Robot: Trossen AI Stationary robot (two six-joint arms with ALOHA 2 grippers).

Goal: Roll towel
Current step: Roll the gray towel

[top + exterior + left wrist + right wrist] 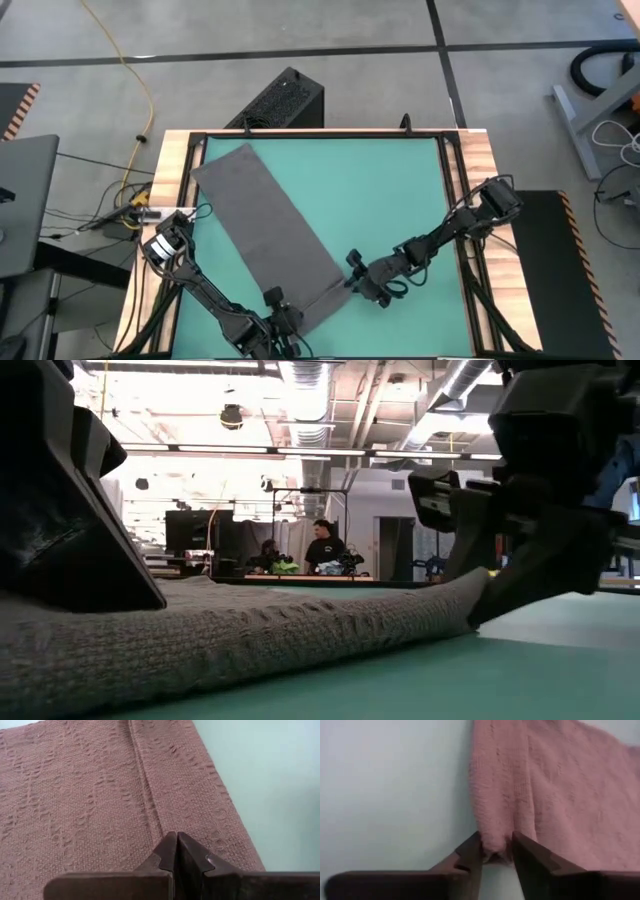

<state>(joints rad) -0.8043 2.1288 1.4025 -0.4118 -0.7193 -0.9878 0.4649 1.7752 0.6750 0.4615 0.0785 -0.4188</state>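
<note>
From above, the towel point(272, 237) lies flat on the green mat point(390, 190), running as a slanted strip from about 11 o'clock down to 6 o'clock of the counter point(478, 160). The left hand point(278, 318) sits on the towel's near end at 6 o'clock. The right hand point(352, 280) meets the same end's corner from the 4 o'clock side, its arm stretching back toward 3 o'clock. Off the counter, a black box point(283, 102) stands at 12 o'clock, a yellow cable point(140, 90) trails at 10 o'clock, and a grey case point(25, 200) sits at 9 o'clock.

The low view shows what the overhead cannot: the towel's edge point(250, 635) is lifted in a thick fold off the mat, its far tip caught in the right hand point(480, 605). The left hand point(70, 540) bulks dark at 9 o'clock and blocks much of the room. Beyond, people point(320, 550) sit at a desk under ceiling ducts.

The left wrist view shows the left hand point(176, 837) clenched tight, fingertips together and pressed on the towel point(90, 795), with nothing between them; a seam runs up from the tips.

The right wrist view shows the right hand point(496, 845) grasping the towel point(540, 785): a folded corner sits pinched between its fingers point(470, 852), bare mat beside it.
</note>
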